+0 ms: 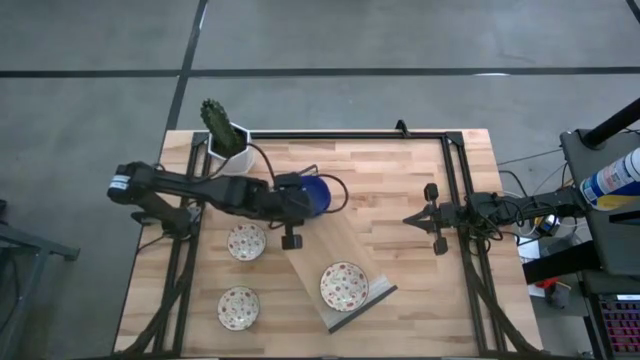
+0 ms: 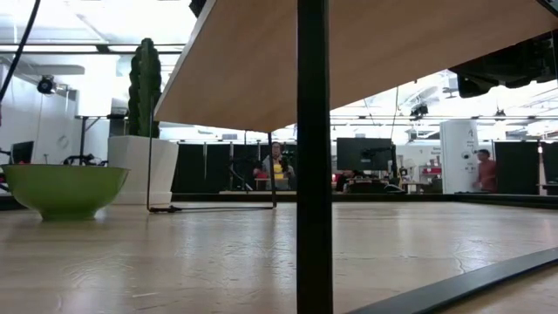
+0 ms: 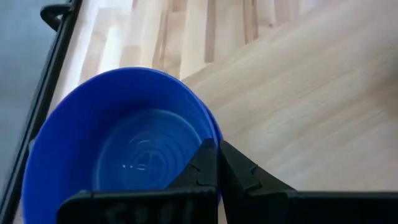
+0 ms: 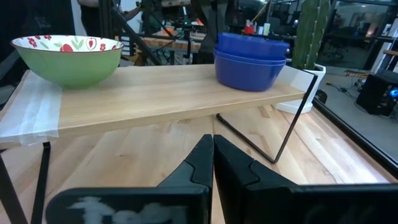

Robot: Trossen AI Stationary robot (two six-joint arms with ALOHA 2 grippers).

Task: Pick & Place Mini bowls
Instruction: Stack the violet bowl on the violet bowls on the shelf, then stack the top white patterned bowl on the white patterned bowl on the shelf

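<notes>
At raised shelf's [image 1: 350,250] far end: left gripper [image 3: 214,168] pinches blue bowl [image 3: 124,155] rim; rigid, light, slick — you keep rim hold. Right gripper [image 4: 213,152] closed, empty.

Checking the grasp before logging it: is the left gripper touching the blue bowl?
Touching. In the left wrist view, the left gripper is pinched on the blue bowl's rim.

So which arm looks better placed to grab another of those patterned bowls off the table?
Probably the left. Its gripper is over the blue bowls on the raised shelf, near a floral bowl. The right gripper waits, shut, at the table's far side.
</notes>
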